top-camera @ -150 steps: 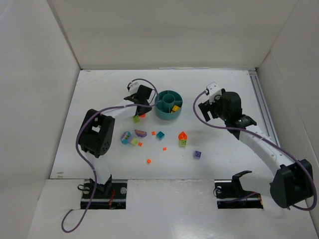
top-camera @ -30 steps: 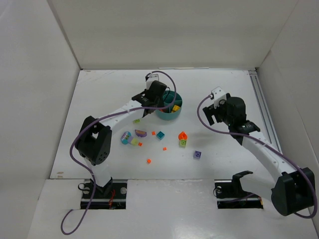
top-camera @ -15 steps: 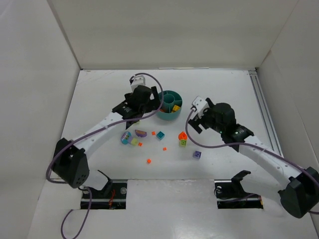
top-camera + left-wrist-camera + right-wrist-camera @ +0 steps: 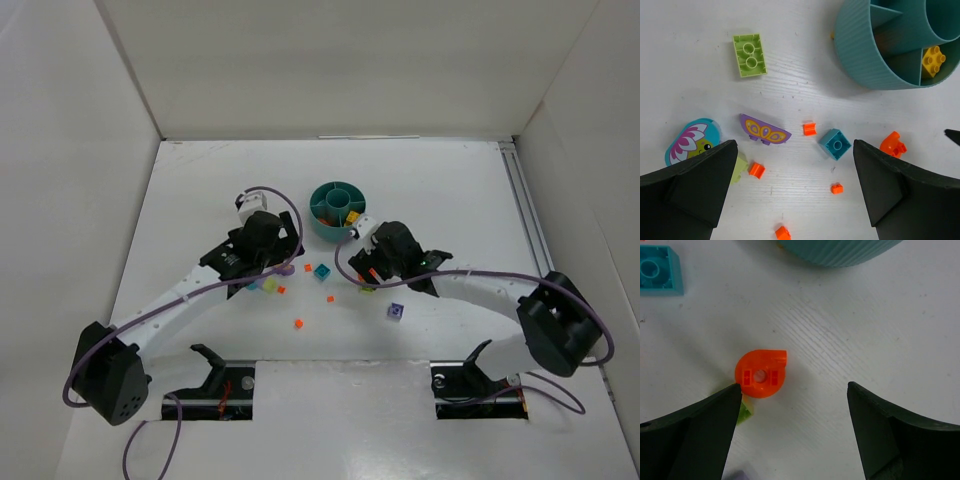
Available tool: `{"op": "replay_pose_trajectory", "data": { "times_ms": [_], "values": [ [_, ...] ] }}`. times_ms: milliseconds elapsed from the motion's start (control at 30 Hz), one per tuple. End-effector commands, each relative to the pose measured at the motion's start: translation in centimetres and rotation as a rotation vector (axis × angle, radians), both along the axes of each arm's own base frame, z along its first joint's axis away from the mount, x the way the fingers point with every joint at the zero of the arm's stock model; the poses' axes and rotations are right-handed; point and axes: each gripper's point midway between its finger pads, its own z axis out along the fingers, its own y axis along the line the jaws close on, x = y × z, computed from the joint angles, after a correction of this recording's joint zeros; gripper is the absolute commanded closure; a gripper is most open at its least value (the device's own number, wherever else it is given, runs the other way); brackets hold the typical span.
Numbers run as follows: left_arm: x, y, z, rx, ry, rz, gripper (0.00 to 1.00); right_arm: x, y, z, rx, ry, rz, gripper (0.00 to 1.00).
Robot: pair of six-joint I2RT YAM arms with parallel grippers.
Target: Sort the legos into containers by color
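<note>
Your left hand is back from the dish, right hand down on orange
The left hangs open and empty over the loose legos; the right, open too, has dropped to bracket the orange piece on the worktop, likely your next pick

Ahead of the left gripper: a lime brick, a purple piece patterned with yellow ovals, a teal brick, orange bits. Ahead to its right, a ribbed teal dish holding a yellow brick. Before the right gripper, an orange disc.
</note>
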Motion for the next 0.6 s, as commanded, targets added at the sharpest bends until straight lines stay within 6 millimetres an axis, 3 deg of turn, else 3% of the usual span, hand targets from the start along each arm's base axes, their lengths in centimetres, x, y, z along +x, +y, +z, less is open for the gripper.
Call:
{"op": "replay_pose_trajectory", "data": {
  "times_ms": [0,100,233,300,367,567],
  "values": [
    [0.2,-0.2,1.5,-0.044,-0.041,0.004,0.0,1.8,2.5,2.2,0.083,-0.064,-0.027,0.1],
    [0.1,0.0,1.4,-0.039,-0.045,0.011,0.0,1.8,2.9,1.5,0.098,-0.033,-0.043,0.14],
    [0.1,0.1,1.4,-0.044,-0.052,0.011,0.0,1.4,2.8,-0.1,0.092,0.011,-0.067,0.37],
    [-0.1,0.2,1.0,-0.032,-0.046,0.005,0.0,1.4,2.7,-0.6,0.084,0.02,-0.081,0.41],
    [0.0,-0.1,1.2,-0.043,-0.051,-0.003,0.0,1.8,2.6,-0.7,0.075,0.015,-0.091,0.52],
    [0.1,-0.2,1.3,-0.049,-0.058,-0.003,0.0,1.7,3.2,-1.1,0.079,0.035,-0.073,0.64]
  ]
}}
